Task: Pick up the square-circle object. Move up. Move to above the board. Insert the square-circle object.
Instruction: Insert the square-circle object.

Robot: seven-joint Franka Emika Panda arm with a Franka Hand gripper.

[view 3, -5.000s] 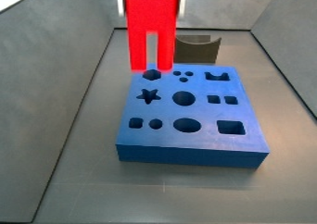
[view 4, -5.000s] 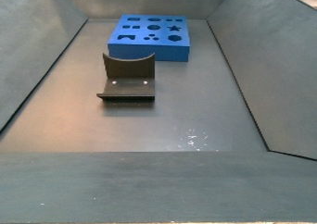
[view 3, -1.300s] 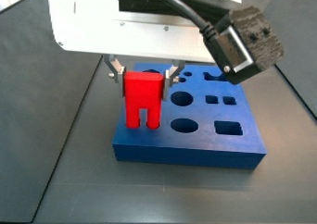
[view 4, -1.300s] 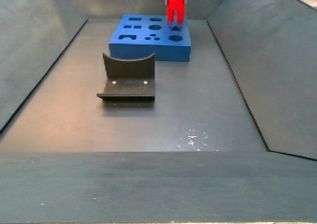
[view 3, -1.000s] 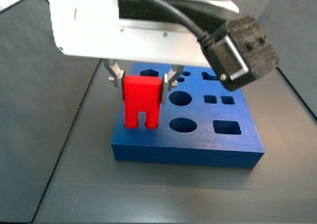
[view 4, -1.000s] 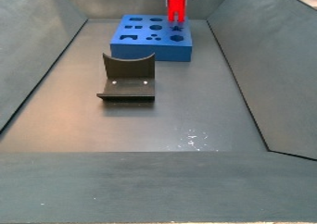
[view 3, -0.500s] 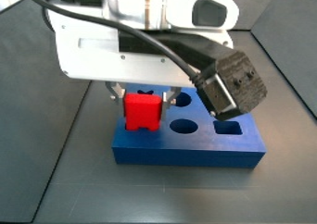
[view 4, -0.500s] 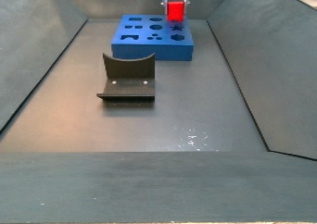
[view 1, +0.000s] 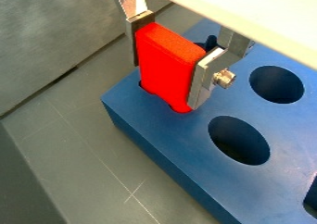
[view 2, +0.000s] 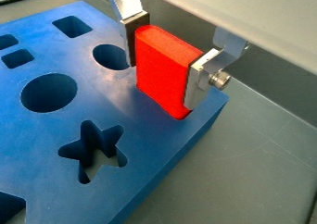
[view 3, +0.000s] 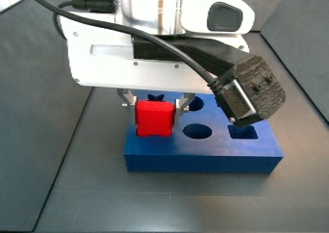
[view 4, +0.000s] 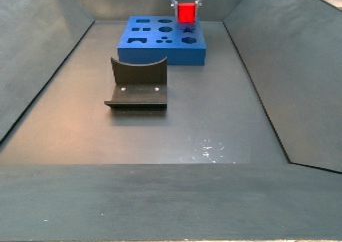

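1. Red block (view 1: 168, 66): it stands upright with its lower end sunk into the board (view 1: 173, 163), close to one corner. The prongs cannot be seen, so I judge they are already down in their holes. In a side view (view 3: 156, 119) the red upper body shows well above the blue top.
2. Step in hand: the last one, the insertion, and it looks nearly or fully done. How deep the block sits cannot be told from these views.
3. Next move: if the block is seated, the jaws should part and lift straight up, without tilting the block in its holes. If it is not seated, it needs a little more straight downward push first.
4. Gripper (view 2: 168, 54): it hangs low over the board's corner, with its jaws closed on the block. One silver finger (view 1: 210, 75) presses one face, the other finger the opposite face.
5. The block sits squarely between the jaws, held by its upper part, with the rest reaching below the fingertips.
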